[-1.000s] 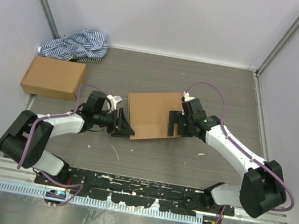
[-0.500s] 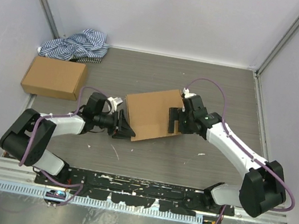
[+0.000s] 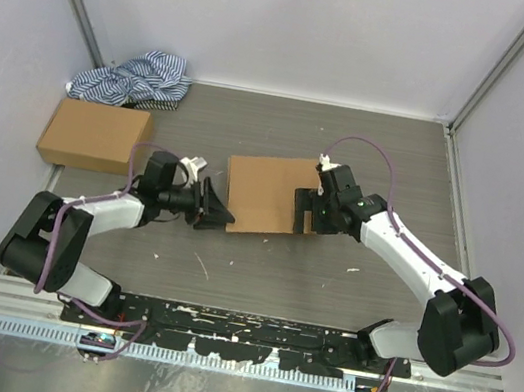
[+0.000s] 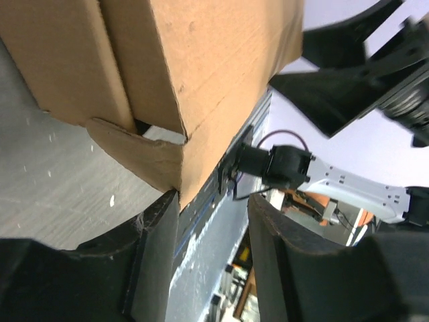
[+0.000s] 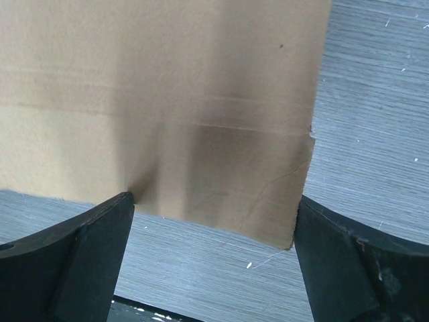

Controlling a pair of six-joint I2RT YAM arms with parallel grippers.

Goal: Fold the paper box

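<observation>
Top external view puts the paper box (image 3: 262, 194), a plain brown cardboard mailer, on the grey surface (image 3: 260, 267) well to the right of the sealed carton (image 3: 95, 134); it looks largely closed up. The left hand (image 3: 220, 212) sits between the sealed carton and the paper box, at the box's near corner on the carton side. The right hand (image 3: 302, 211) is at the edge of the box farthest from the carton. From the left wrist, the left hand's fingers (image 4: 155, 255) stand partly apart with nothing pinched: a loose corner flap (image 4: 144, 157) pokes out under the top panel and its point just meets one fingertip. From the right wrist, the right hand is spread wide, its fingers (image 5: 80, 248) flanking a stretch of the top panel without clamping it. My reading is that the step in hand is tucking that stray flap in and pressing the lid shut. To do it well, the right hand should bear down on the panel so the box cannot slide away from the carton. Meanwhile the left hand should nudge the flap inward along its crease rather than crush the corner. If the flap buckles outward, the lid will likely not seat.
</observation>
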